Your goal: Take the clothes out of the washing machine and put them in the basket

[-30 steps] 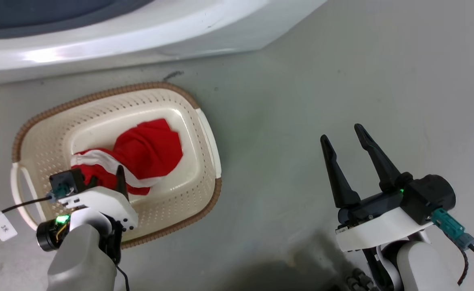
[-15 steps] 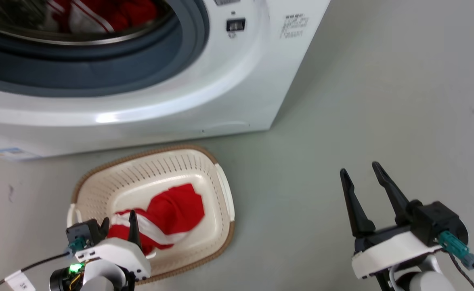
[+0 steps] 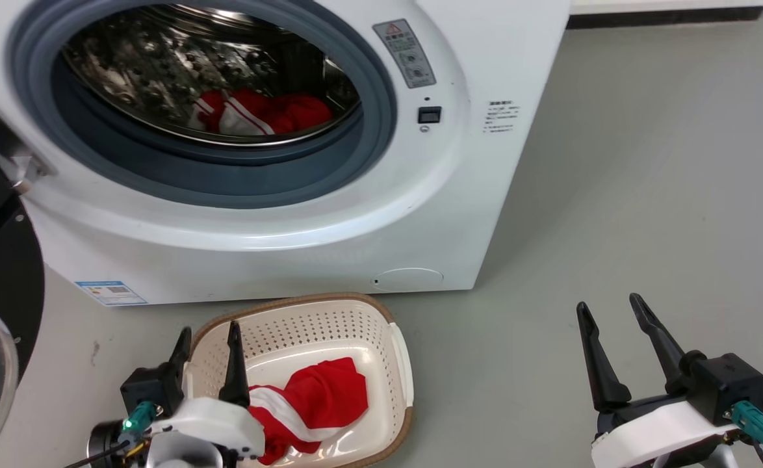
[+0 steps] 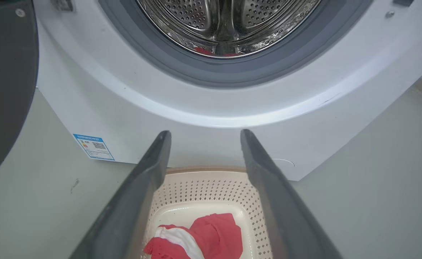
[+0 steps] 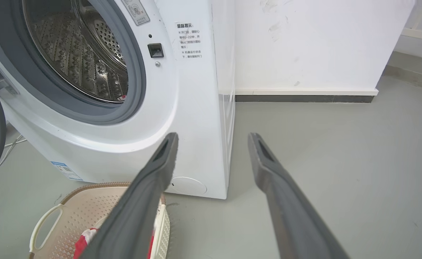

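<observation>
clothes (image 3: 290,112) partly hidden in washing machine (image 3: 459,214)

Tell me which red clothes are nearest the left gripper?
The garment in the basket, beside the left gripper; the other clothes lie in the washing machine drum.

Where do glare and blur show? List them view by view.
Head view: specular glints speckle the steel drum. Left wrist view: a bright reflected band runs across the washing machine below the porthole; the left gripper is soft, out of focus. Right wrist view: the right gripper is likewise blurred.
</observation>
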Tool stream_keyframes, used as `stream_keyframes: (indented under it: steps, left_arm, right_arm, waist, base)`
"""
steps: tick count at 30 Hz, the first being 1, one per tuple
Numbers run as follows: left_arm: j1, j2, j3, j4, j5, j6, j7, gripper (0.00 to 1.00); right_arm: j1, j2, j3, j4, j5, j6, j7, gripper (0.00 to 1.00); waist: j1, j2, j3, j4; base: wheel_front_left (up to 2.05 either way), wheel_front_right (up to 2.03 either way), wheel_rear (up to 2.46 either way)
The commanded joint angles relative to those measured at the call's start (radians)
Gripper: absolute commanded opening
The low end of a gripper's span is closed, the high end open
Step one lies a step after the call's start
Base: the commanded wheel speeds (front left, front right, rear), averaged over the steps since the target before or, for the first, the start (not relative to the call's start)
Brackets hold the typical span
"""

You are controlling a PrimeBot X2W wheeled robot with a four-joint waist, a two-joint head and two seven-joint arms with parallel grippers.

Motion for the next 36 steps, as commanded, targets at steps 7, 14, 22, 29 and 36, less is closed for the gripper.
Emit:
stream_keyframes:
  steps: [7,14,22,29,36]
  left_arm:
    - [-0.058,0.0,-0.018,-0.115,0.041,0.023,-0.003,1.0]
    - [-0.204,0.014,-0.003,-0.068,0.068,0.011,-0.003,1.0]
    - [-0.415,0.068,-0.01,0.09,0.092,-0.021,-0.003,1.0]
    - [-0.617,0.133,-0.022,0.275,0.097,-0.049,0.01,1.0]
    - [-0.793,0.202,-0.032,0.429,0.103,-0.067,0.058,1.0]
  right_arm:
    - [0.015,0.001,0.007,-0.028,0.004,0.0,0.012,1.0]
    - [0.004,0.001,0.006,-0.039,0.016,0.0,0.002,1.0]
    - [-0.024,0.001,0.03,-0.033,0.025,0.0,-0.013,1.0]
    - [-0.053,0.001,0.052,-0.017,0.034,0.0,-0.032,1.0]
    - [-0.081,0.001,0.075,0.0,0.049,0.0,-0.058,1.0]
  waist:
    - [0.0004,0.0,0.009,0.009]
    - [0.0004,0.0,0.066,-0.003]
    - [0.0004,0.0,0.151,-0.029]
    - [0.0004,0.0,0.23,-0.064]
    - [0.0004,0.0,0.313,-0.117]
  base:
    - [0.0,0.0,0.0]
    - [0.0,0.0,0.0]
    - [0.0,0.0,0.0]
    - [0.0,0.0,0.0]
    - [0.0,0.0,0.0]
